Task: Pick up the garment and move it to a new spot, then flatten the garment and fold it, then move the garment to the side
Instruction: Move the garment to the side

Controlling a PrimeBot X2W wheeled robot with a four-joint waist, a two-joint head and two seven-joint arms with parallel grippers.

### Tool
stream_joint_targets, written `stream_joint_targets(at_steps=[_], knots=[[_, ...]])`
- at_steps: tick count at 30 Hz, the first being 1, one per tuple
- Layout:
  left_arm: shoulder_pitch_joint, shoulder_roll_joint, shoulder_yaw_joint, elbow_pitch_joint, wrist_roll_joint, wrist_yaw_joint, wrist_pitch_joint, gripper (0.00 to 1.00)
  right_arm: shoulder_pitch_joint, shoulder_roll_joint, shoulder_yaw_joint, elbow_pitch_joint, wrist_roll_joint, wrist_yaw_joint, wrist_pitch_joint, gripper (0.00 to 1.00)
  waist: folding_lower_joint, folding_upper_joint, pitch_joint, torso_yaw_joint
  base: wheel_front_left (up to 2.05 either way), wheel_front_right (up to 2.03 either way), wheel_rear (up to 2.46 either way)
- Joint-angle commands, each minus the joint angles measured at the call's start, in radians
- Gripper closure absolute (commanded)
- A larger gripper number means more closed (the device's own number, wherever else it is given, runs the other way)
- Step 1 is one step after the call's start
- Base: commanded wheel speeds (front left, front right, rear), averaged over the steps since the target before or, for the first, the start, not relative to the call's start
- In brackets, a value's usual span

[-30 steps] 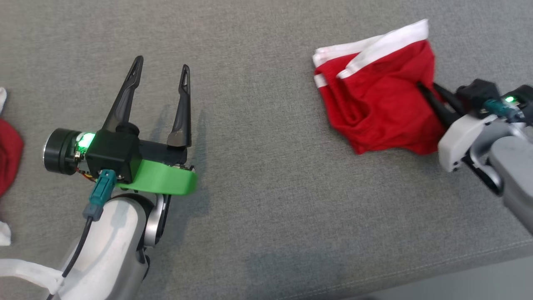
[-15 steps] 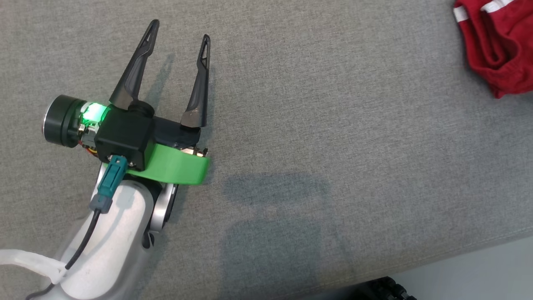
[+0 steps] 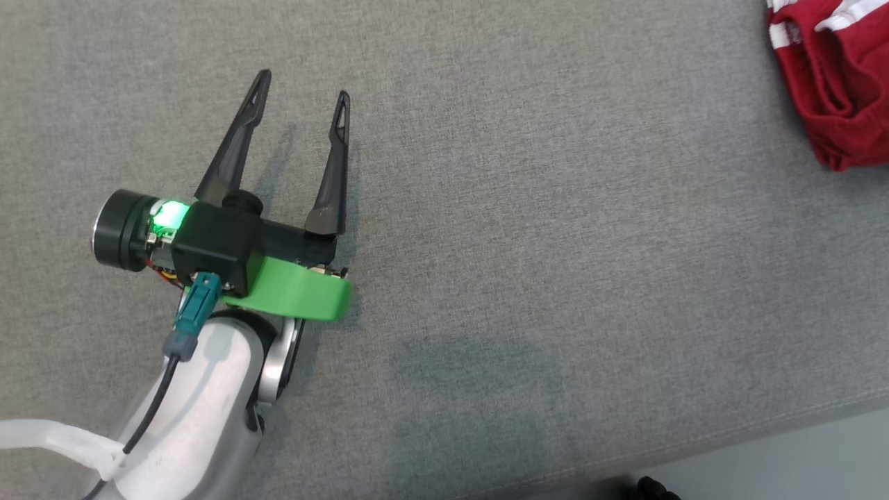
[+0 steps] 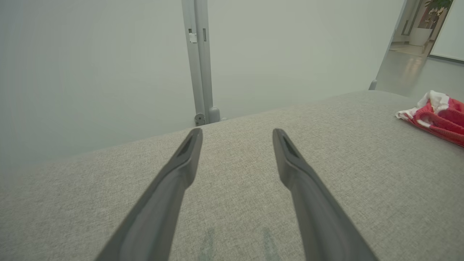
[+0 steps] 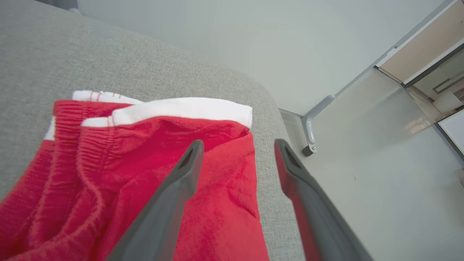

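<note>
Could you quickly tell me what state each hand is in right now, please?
Left hand: open, holding nothing.
Right hand: open, holding nothing, poised over the red garment.

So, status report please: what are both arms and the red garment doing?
Left gripper open, empty, over grey cushion. Right gripper open above red garment, lying bunched, ungripped. Nothing blocking.

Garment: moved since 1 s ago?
Yes. The garment has shifted right along the cushion's front edge, farther from the left gripper.

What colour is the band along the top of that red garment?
White; the band on the garment shows best in the right wrist view.
</note>
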Motion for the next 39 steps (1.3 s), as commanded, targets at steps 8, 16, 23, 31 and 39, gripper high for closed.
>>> stream_joint_targets(at_steps=[8, 16, 23, 31, 39], knots=[[0.110, 0.001, 0.015, 0.051, -0.061, 0.016, -0.033, 0.00, 0.249, 0.196, -0.244, -0.251, -0.061, -0.002, -0.002, 0.00, -0.0001, 0.0000, -0.174, 0.001, 0.00, 0.00, 0.00], [0.193, 0.008, 0.041, 0.087, -0.110, 0.021, -0.063, 0.00, 0.467, 0.410, -0.317, -0.500, -0.103, -0.002, -0.002, 0.00, -0.0001, 0.0000, -0.275, 0.066, 0.00, 0.00, 0.00], [0.261, 0.004, 0.070, 0.114, -0.152, 0.033, -0.092, 0.00, 0.576, 0.499, -0.277, -0.589, -0.119, -0.002, -0.001, 0.00, -0.0001, 0.0000, -0.346, 0.129, 0.00, 0.00, 0.00], [0.339, 0.026, 0.091, 0.120, -0.179, 0.035, -0.105, 0.00, 0.648, 0.531, -0.251, -0.603, -0.133, -0.002, 0.002, 0.00, -0.0001, 0.0000, -0.423, 0.154, 0.00, 0.00, 0.00], [0.402, 0.037, 0.077, 0.121, -0.193, 0.038, -0.094, 0.00, 0.754, 0.540, -0.266, -0.642, -0.139, -0.002, 0.035, 0.00, -0.0001, 0.0000, -0.509, 0.147, 0.00, 0.00, 0.00]])
